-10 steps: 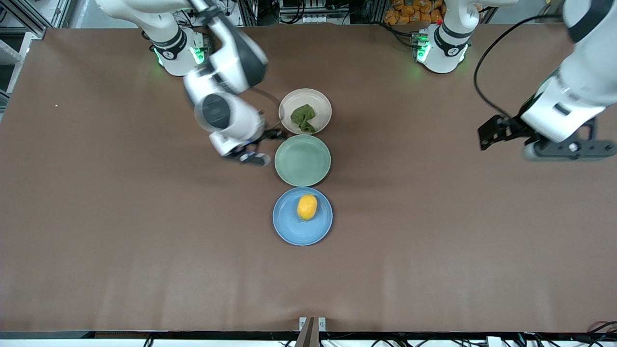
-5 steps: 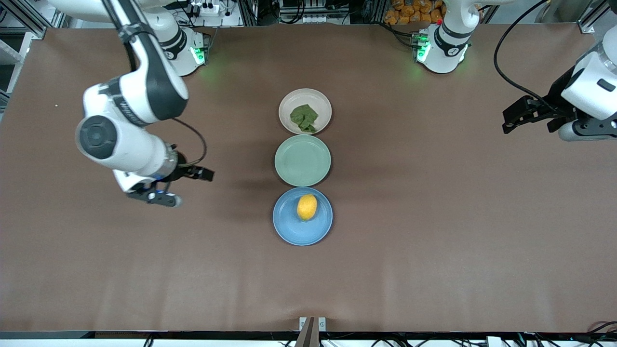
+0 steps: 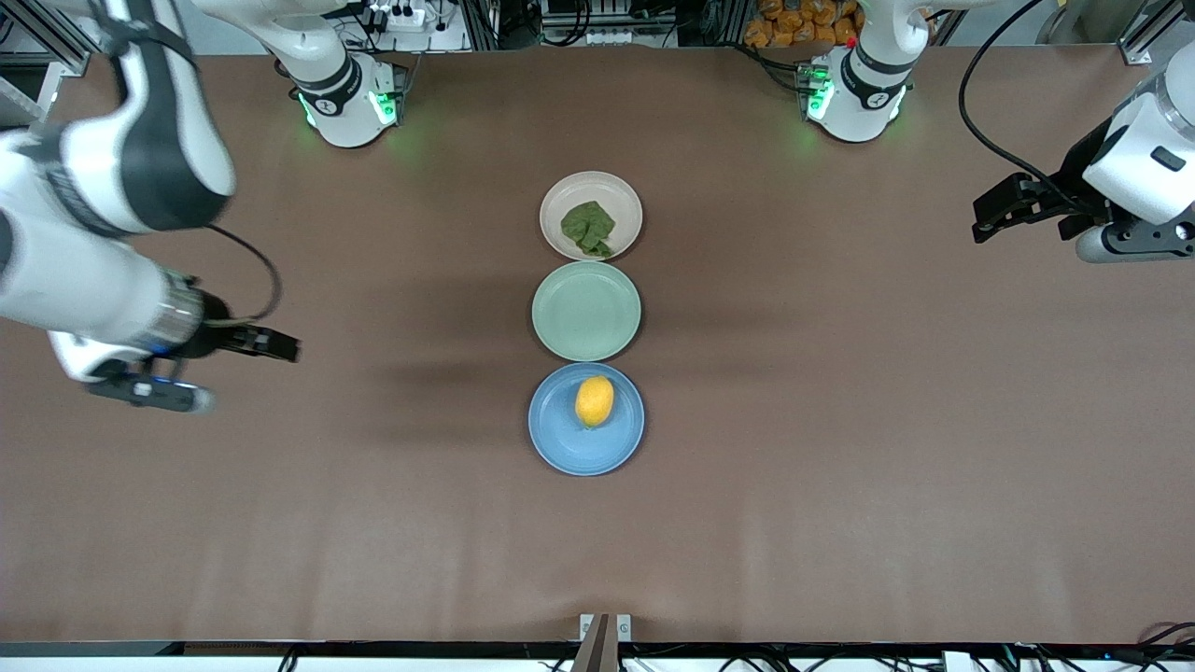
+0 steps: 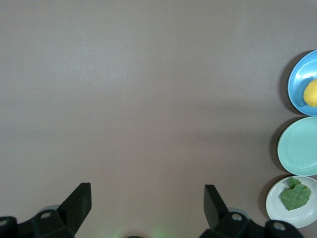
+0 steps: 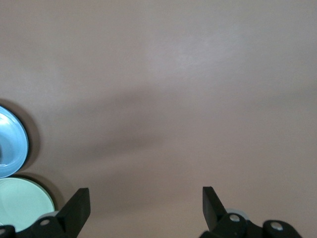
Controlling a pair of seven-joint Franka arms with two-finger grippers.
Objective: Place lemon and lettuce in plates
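The yellow lemon (image 3: pixel 595 401) lies in the blue plate (image 3: pixel 560 450), the plate nearest the front camera. The dark green lettuce (image 3: pixel 588 228) lies in the beige-pink plate (image 3: pixel 623 193), the plate farthest from the front camera. The left wrist view shows the lemon (image 4: pixel 311 93), the blue plate (image 4: pixel 297 79), the lettuce (image 4: pixel 295 194) and the beige-pink plate (image 4: pixel 276 208). My right gripper (image 3: pixel 149 394) is open and empty over bare table at the right arm's end (image 5: pixel 144 198). My left gripper (image 3: pixel 1125 245) is open and empty over bare table at the left arm's end (image 4: pixel 147 198).
A pale green plate (image 3: pixel 586 311) stands empty between the two other plates; it also shows in the left wrist view (image 4: pixel 299 146) and the right wrist view (image 5: pixel 22 203). The brown table (image 3: pixel 840 467) spreads wide on both sides of the plate row.
My right arm has swung from beside the beige-pink and green plates out to its end of the table. My left gripper has drawn a little farther toward its end.
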